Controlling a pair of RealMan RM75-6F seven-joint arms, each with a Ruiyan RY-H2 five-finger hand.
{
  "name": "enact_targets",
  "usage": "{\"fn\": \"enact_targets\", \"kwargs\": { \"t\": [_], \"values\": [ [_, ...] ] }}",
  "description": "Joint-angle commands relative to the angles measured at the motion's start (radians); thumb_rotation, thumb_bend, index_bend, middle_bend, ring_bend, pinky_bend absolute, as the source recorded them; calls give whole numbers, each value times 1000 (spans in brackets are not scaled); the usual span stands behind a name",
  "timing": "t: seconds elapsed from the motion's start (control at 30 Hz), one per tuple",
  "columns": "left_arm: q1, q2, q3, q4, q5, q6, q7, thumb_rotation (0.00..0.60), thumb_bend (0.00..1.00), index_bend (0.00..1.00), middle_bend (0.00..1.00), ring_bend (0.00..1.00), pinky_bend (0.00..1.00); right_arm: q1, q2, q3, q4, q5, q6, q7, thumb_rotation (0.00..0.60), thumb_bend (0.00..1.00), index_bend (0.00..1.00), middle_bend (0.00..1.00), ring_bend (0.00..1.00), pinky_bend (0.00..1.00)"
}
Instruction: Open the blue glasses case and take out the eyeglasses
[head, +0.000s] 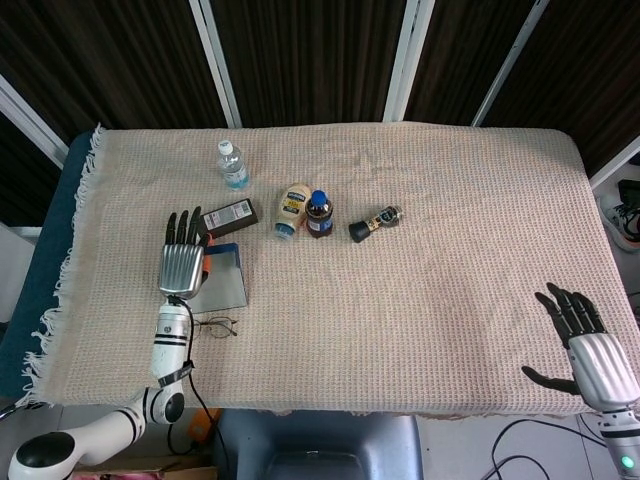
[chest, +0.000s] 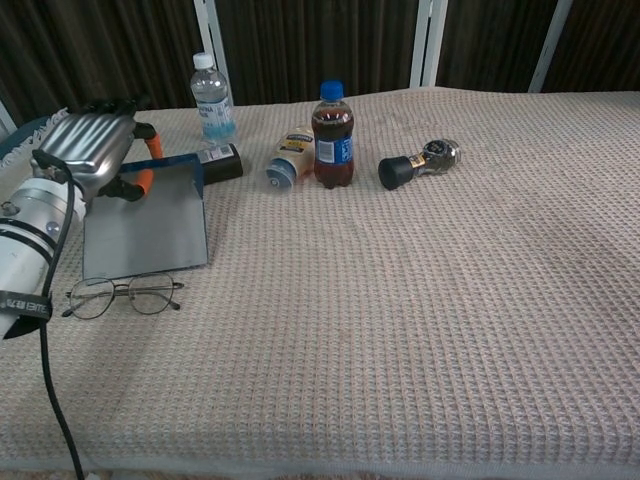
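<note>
The blue glasses case (chest: 145, 225) stands open at the left of the table, its grey inside facing the front; the head view shows the case (head: 222, 280) beside my left forearm. My left hand (chest: 95, 155) grips the case's far blue edge, its orange-tipped fingers (chest: 141, 181) wrapped over the rim; from above, the left hand (head: 182, 262) lies at the case's left side. The thin-rimmed eyeglasses (chest: 125, 295) lie on the cloth in front of the case, outside it, and the head view has the eyeglasses (head: 212, 326) near the front edge. My right hand (head: 590, 350) hovers open at the front right corner.
Behind the case lie a black flat bottle (head: 229, 217) and an upright water bottle (head: 231, 164). A mayonnaise bottle (head: 290, 208), a cola bottle (head: 319, 214) and a small dark bottle (head: 375, 222) sit mid-table. The woven cloth (head: 450, 250) covers the table.
</note>
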Motion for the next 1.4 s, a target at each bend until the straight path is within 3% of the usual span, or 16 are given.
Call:
{"fn": "enact_targets", "kwargs": {
  "t": [0.03,0.2,0.37,0.57,0.7,0.83,0.9,1.0,1.07,1.2,1.3,1.4],
  "values": [
    [-64,-43,-49,115,-45,-74,-19,600,460,414,0,0,0,0,1,3,1,5,-1,-1,600,187,0,0,0,0],
    [-83,-65,-54,177,-66,-124,-29,600,460,323,0,0,0,2,-1,9,2,16,-6,-6,600,187,0,0,0,0],
    [-64,-65,-50,169,-119,-206,17,600,440,33,0,0,0,7,-7,8,0,18,-19,-25,600,187,0,0,0,0],
    [16,68,-42,-120,-209,-207,191,600,436,0,0,0,0,6,-15,4,-4,13,-21,-48,600,187,0,0,0,0],
    [88,227,-20,-429,-258,-157,302,600,435,0,0,0,0,8,-20,-3,-5,0,-25,-61,600,187,0,0,0,0],
    [216,425,66,-744,-129,-49,205,600,440,2,0,0,0,8,-24,-6,-4,-6,-26,-70,600,187,0,0,0,0],
    [298,555,153,-886,-26,-19,105,600,441,5,0,0,0,8,-29,-6,-4,-5,-27,-82,600,187,0,0,0,0],
    [388,743,293,-1004,123,-15,-43,600,442,5,0,0,0,12,-39,-9,-6,-1,-43,-109,600,187,0,0,0,0],
    [444,801,358,-992,252,52,-177,600,442,2,0,0,0,15,-47,-12,-10,2,-56,-132,600,187,0,0,0,0],
    [549,754,411,-831,425,264,-340,600,444,2,0,0,0,19,-66,-18,-13,-2,-69,-176,600,187,0,0,0,0],
    [566,739,426,-760,497,318,-313,600,444,17,0,0,0,23,-80,-17,-10,4,-81,-206,600,187,0,0,0,0],
    [574,726,419,-736,494,331,-336,600,445,14,0,0,0,26,-94,-14,-10,19,-95,-234,600,187,0,0,0,0]
  ]
}}
